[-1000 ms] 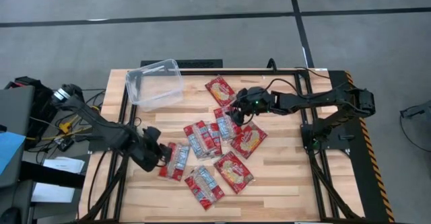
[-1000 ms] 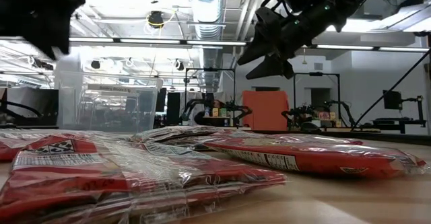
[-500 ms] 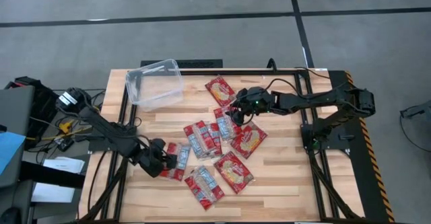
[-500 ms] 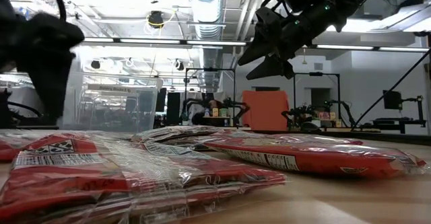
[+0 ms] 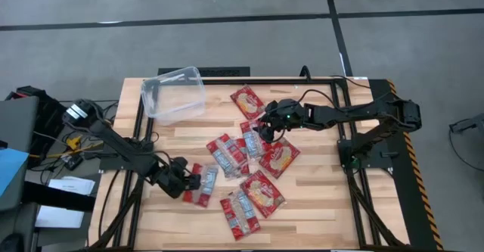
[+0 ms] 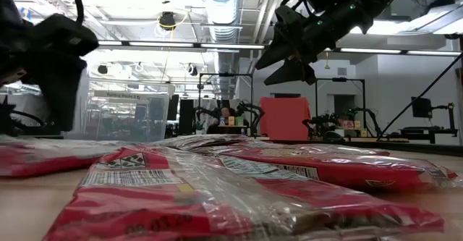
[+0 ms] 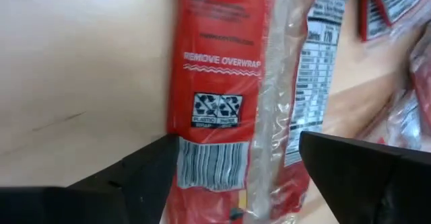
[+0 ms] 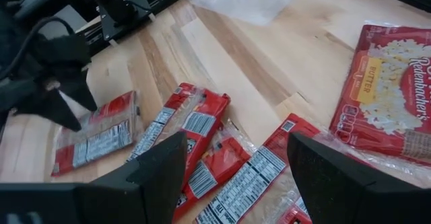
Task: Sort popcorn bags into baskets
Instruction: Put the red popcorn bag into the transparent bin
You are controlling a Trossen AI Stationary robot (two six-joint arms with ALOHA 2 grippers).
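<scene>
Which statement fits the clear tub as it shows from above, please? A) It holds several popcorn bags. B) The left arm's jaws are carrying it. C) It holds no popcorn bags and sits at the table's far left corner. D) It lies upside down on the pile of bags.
C: the clear tub shows only wood through it, while the popcorn bags lie out on the table.

I count 9 popcorn bags point(image 5: 240, 146) spread mid-frame to lower centre in the high view, some overlapping so approx. 1 clear basket point(image 5: 174, 93) at upper left. 2 arms: left gripper point(image 5: 181, 181), right gripper point(image 5: 263, 129).
</scene>
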